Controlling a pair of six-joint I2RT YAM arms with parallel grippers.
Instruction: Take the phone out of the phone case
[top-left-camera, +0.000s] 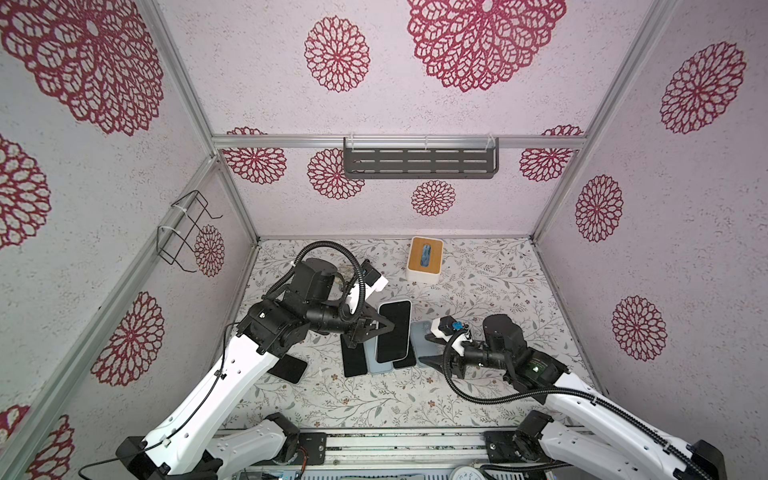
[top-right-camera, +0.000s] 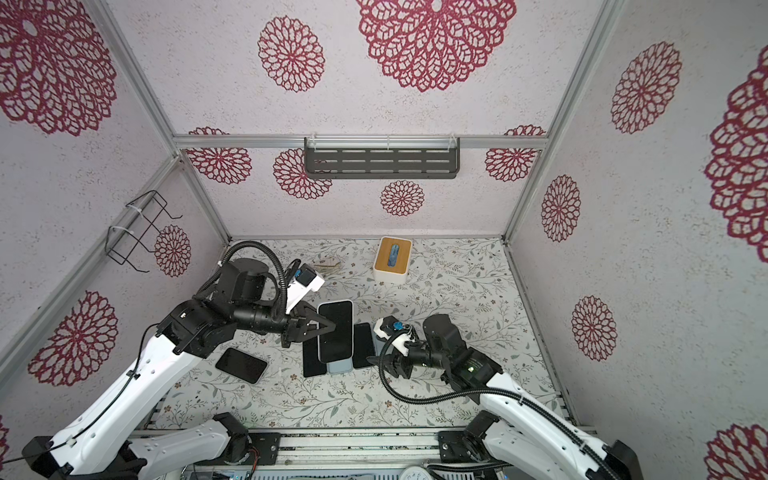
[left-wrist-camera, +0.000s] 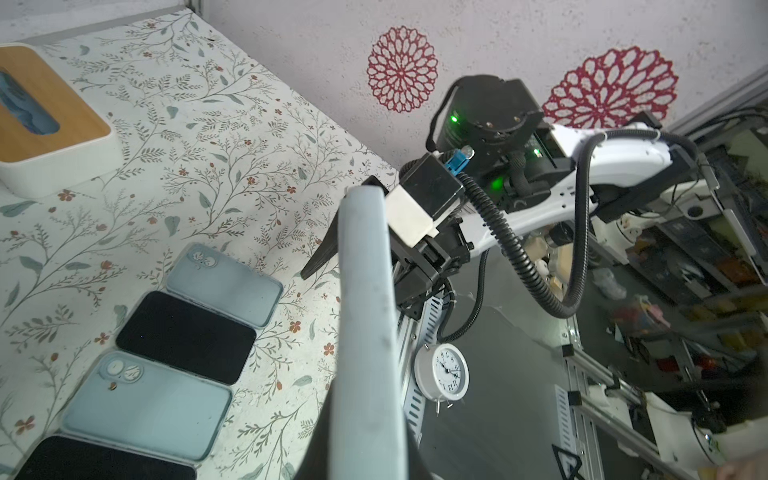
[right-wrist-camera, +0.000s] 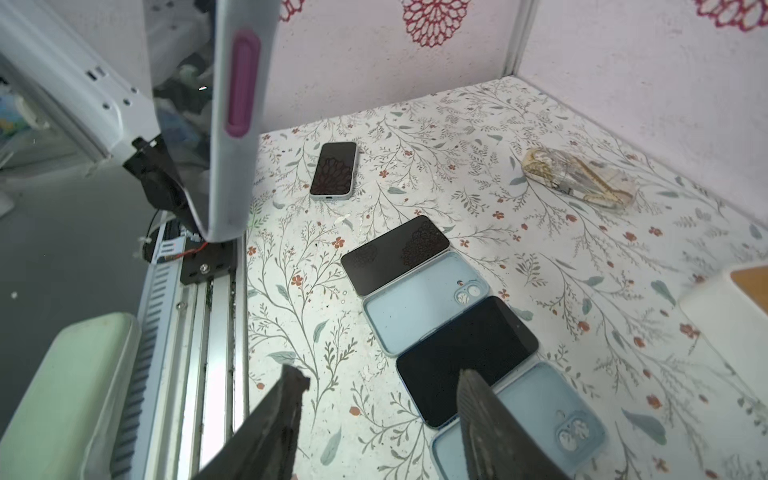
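Note:
My left gripper (top-left-camera: 384, 326) (left-wrist-camera: 368, 449) is shut on the long edge of a phone (top-left-camera: 397, 345) (top-right-camera: 336, 332), holding it up above the table. The phone has a black screen and sits in a pale blue phone case (left-wrist-camera: 365, 291) with a purple side button (right-wrist-camera: 243, 83). To its right and lower, my right gripper (top-left-camera: 427, 350) (right-wrist-camera: 382, 378) is open. Nothing lies between its fingers, and they are apart from the held phone.
Under the held phone, bare black phones (right-wrist-camera: 395, 249) (right-wrist-camera: 465, 353) and empty blue cases (right-wrist-camera: 419, 307) (right-wrist-camera: 536, 419) lie in a row. Another phone (top-left-camera: 286, 368) lies left. A wood-topped tissue box (top-left-camera: 424, 258) stands at the back and a plastic-wrapped bundle (right-wrist-camera: 577, 180) is near the left arm.

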